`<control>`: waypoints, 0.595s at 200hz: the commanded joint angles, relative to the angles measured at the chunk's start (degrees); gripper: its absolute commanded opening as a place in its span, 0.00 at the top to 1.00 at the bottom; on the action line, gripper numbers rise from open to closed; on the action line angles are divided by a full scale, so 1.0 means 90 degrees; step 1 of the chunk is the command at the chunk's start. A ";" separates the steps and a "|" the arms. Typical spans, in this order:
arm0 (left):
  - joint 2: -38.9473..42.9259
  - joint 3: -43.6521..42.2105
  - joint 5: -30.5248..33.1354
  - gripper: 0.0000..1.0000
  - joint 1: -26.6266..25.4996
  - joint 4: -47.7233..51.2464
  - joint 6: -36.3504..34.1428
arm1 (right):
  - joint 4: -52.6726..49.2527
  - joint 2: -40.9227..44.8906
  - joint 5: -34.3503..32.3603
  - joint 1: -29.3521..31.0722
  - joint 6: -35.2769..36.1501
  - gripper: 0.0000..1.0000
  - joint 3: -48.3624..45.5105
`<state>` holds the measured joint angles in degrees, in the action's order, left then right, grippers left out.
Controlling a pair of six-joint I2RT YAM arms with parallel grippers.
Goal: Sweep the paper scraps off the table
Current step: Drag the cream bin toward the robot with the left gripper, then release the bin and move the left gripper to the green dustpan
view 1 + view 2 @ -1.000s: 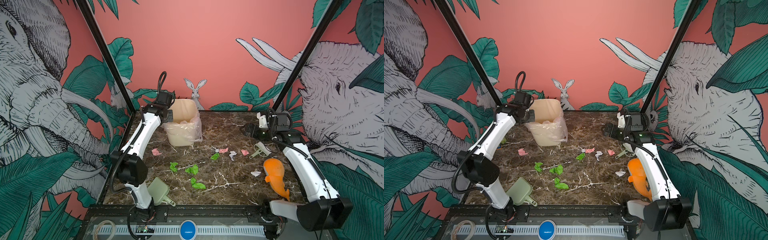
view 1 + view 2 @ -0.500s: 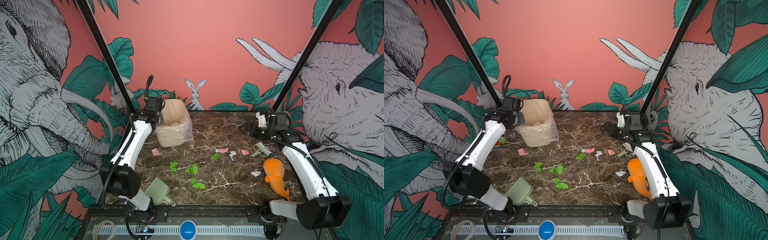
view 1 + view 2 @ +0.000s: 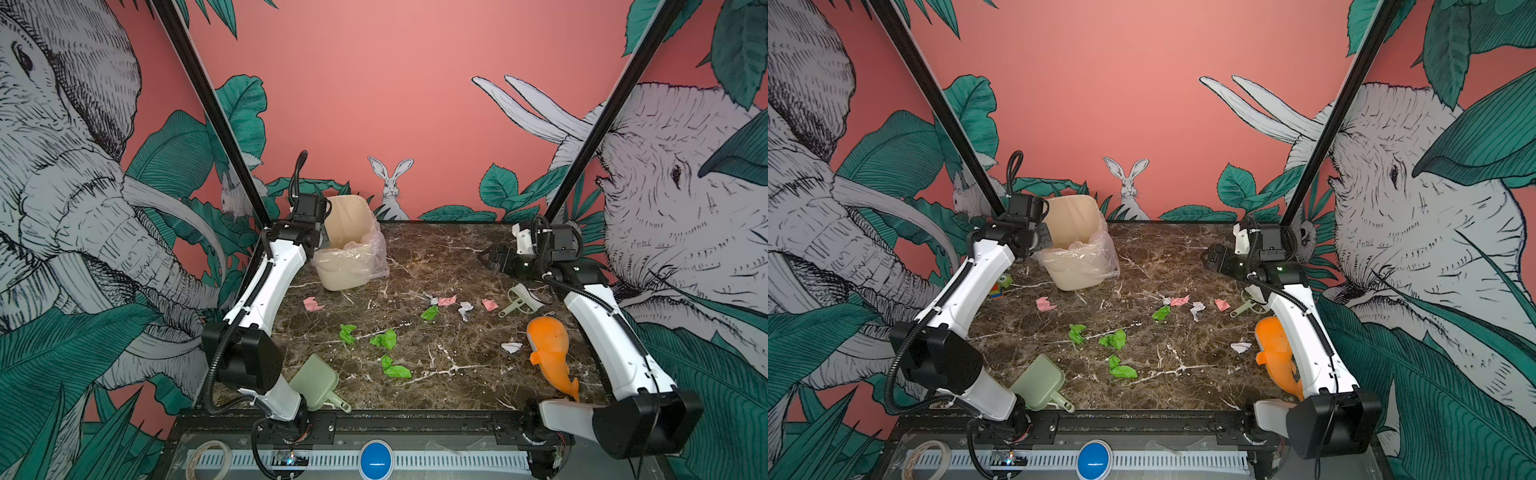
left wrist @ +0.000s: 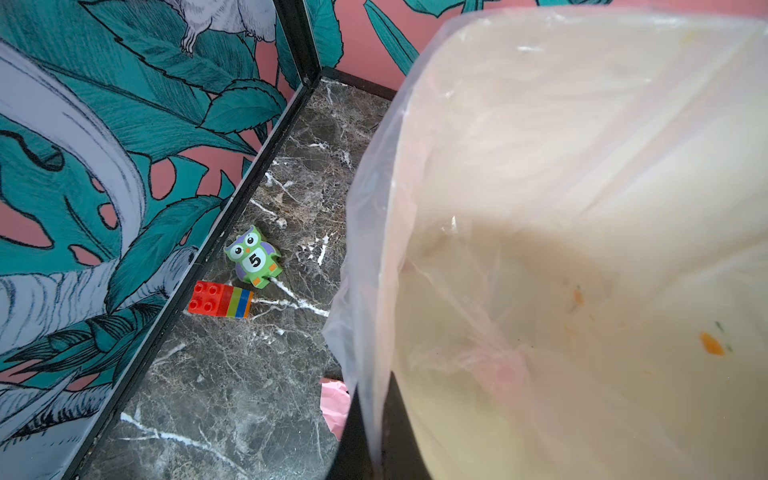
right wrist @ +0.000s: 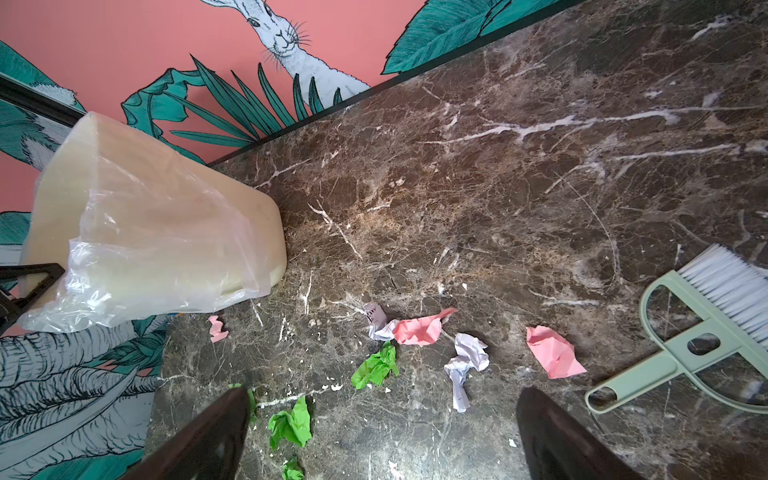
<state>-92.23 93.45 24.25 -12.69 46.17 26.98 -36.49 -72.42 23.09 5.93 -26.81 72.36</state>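
**Bin pulled to the left while the scraps lie unswept**

The left gripper, clamped on the rim of the plastic-lined waste bin, has pulled it to the left of where it stood a second ago. The bin now stands upright at the far left of the table, much as it did half a second back. The right gripper hangs where it was over the far right, its fingers spread wide and holding nothing.

The paper scraps have not stirred. Green bits lie mid-table toward the near side, and pink and white ones form a loose row farther back. One pink piece sits close to the bin on its near side. One white piece lies just beside the orange fish toy on the right.

A pale green brush lies flat at the right end of that row, close by the right arm. The matching dustpan sits at the near left, beside the left arm's base. An owl block and a red block rest by the table's left edge, left of the bin.
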 commanded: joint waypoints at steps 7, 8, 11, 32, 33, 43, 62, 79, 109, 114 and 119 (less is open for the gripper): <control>0.0198 -0.0110 0.0200 0.84 0.0029 -0.0287 0.0154 | 0.0159 0.0011 0.0051 -0.0005 -0.0019 0.01 0.0025; 0.0203 -0.0105 0.0203 0.83 0.0031 -0.0287 0.0155 | 0.0159 0.0011 0.0051 -0.0005 -0.0019 0.01 0.0021; 0.0208 -0.0109 0.0206 0.81 0.0029 -0.0294 0.0143 | 0.0158 0.0017 0.0051 -0.0009 -0.0021 0.01 0.0017; 0.0228 -0.0095 0.0169 0.72 0.0030 -0.0334 0.0110 | 0.0166 0.0012 0.0041 -0.0011 -0.0010 0.01 0.0007; 0.0233 -0.0093 0.0168 0.71 0.0032 -0.0335 0.0108 | 0.0167 0.0016 0.0041 -0.0003 -0.0010 0.01 0.0012; 0.0250 -0.0081 0.0133 0.67 0.0030 -0.0345 0.0088 | 0.0167 0.0019 0.0040 -0.0005 -0.0014 0.01 0.0011; 0.0300 -0.0090 0.0072 0.64 0.0028 -0.0412 0.0034 | 0.0141 0.0017 0.0034 0.0000 -0.0005 0.01 0.0038; 0.0364 -0.0093 -0.0004 0.60 0.0027 -0.0443 -0.0010 | 0.0119 0.0018 0.0022 -0.0006 0.0010 0.01 0.0062; 0.0514 -0.0146 -0.0195 0.50 0.0032 -0.0466 -0.0135 | 0.0119 0.0006 0.0032 0.0002 0.0020 0.01 0.0066; 0.0552 -0.0169 -0.0227 0.48 0.0027 -0.0488 -0.0178 | 0.0119 0.0007 0.0041 0.0002 0.0024 0.01 0.0066; 0.0590 -0.0217 -0.0242 0.45 0.0023 -0.0509 -0.0223 | 0.0127 0.0006 0.0039 -0.0001 0.0037 0.01 0.0066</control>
<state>-91.11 93.01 23.42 -12.69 42.72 26.13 -36.49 -72.42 23.14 5.93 -26.79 72.36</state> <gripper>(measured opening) 0.500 0.992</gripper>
